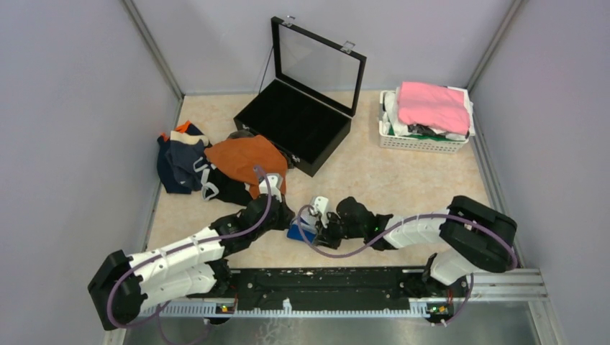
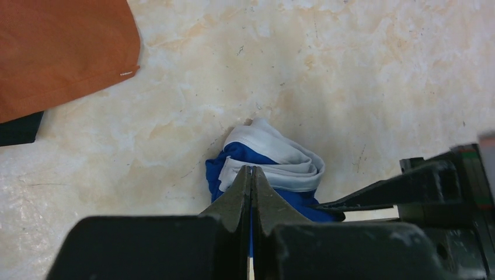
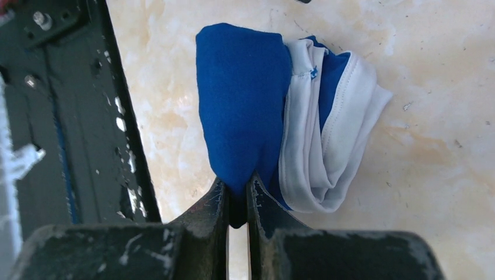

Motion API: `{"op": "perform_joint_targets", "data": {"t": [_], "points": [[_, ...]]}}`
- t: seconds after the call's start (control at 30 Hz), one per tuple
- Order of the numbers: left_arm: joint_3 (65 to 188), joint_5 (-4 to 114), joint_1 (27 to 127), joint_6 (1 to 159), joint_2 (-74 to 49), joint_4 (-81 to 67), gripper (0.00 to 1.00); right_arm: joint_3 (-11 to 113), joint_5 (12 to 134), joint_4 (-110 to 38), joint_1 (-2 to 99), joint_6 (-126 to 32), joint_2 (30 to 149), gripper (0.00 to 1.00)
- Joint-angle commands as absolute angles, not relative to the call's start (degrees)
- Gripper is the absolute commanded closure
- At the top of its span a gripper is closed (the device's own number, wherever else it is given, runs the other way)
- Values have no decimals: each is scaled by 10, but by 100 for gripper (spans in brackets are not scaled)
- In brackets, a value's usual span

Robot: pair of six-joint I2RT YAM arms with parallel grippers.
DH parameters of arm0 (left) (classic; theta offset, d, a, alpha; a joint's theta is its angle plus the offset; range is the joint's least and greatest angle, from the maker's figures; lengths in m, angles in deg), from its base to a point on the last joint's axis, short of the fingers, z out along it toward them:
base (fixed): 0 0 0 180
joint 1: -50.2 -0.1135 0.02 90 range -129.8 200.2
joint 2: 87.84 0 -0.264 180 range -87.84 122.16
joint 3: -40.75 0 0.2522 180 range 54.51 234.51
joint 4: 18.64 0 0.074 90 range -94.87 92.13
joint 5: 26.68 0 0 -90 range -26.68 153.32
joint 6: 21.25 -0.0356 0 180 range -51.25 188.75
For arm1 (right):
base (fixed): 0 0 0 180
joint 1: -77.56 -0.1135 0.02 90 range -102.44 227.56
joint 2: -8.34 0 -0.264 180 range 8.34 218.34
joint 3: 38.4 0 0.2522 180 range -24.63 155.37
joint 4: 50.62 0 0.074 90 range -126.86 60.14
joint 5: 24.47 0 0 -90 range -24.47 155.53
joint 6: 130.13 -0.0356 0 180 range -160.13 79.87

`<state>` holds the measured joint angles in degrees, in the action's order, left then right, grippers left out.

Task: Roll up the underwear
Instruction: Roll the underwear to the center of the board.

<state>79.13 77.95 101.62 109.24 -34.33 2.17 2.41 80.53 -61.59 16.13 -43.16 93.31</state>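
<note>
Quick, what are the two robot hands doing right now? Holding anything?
Left gripper: closed, tips at the blue underwear; whether it pinches cloth cannot be told.
Right gripper: closed on a fold of the blue underwear.

A robotics lab test cell: plain grey walls (image 1: 72, 108) box in a small marble-look surface (image 1: 388, 180), with a left arm (image 1: 180, 255) and a right arm (image 1: 417, 228) bolted to a metal rail (image 1: 316, 287) at its near edge. The props (a basket (image 1: 421, 144), a case (image 1: 288, 122), heaped underwear (image 1: 241, 158)) sit laid out as for a trial.
</note>
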Motion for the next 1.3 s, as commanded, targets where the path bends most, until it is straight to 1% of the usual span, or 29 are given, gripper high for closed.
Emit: {"op": "perform_joint_targets", "data": {"t": [0.0, 0.27, 0.63, 0.87, 1.27], "points": [[792, 759, 1017, 1065, -359, -7, 100, 37, 885, -579, 200, -519, 975, 100], [792, 673, 1017, 1026, -350, -45, 100, 42, 929, -605, 254, -606, 997, 100], [784, 604, 1017, 1009, -335, -92, 100, 49, 920, -589, 289, -690, 1027, 100], [768, 605, 1017, 1012, -327, -92, 100, 45, 920, -598, 298, -725, 1031, 100], [749, 624, 1017, 1026, -318, -94, 100, 46, 921, -595, 300, -733, 1036, 100]]}}
